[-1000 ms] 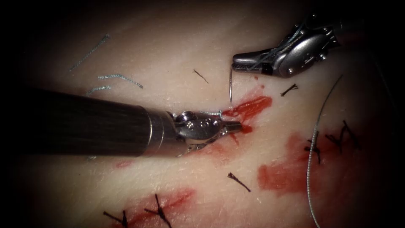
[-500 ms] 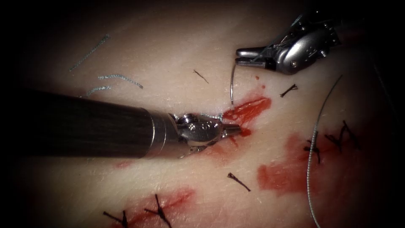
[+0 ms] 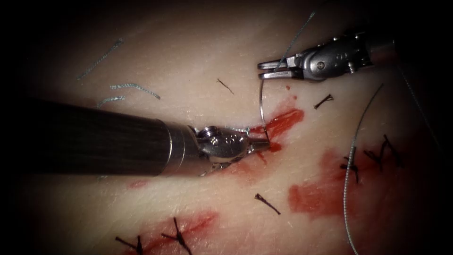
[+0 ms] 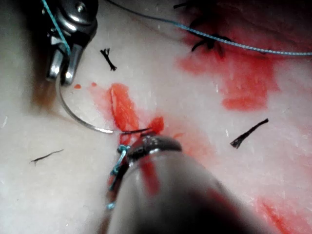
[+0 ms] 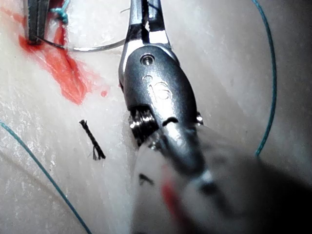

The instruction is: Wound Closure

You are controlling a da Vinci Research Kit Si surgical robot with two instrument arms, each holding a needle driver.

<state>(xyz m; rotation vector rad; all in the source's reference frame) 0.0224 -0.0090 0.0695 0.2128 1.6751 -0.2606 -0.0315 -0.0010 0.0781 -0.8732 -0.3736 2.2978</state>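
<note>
Being gripped at its rear end by the closed jaws of the right tool (image 3: 266, 70), the needle (image 3: 260, 101) is hanging in a curve down to the cut (image 3: 283, 118), with its point at the cut's left edge, right beside the tip of the left tool (image 3: 262, 144). Left jaws are being kept closed at that edge. Whether tissue (image 3: 188, 61) or the needle point is being pinched cannot be told, nor whether the point is in the tissue.

Progress, as a judgement: other cuts are already being held shut by black stitches (image 3: 177, 235), and cut ends (image 3: 266, 203) are lying about. This cut is gaping red along most of its length, so most of its closure is being left to do. A short bit of teal thread is showing at its left end by the left tool. The long thread (image 3: 351, 160) is lying slack on the right, across red fluid (image 3: 316, 193).

Views: the needle's full arc (image 4: 78, 119) from the right tool to the cut is being shown from the left wrist, whereas it is flattened in the endoscope view. From the right wrist, the point is being seen running up to the closed left jaws (image 5: 36, 24), and the right jaws' tips are out of the frame, so their hold on the needle is not being seen.
</note>
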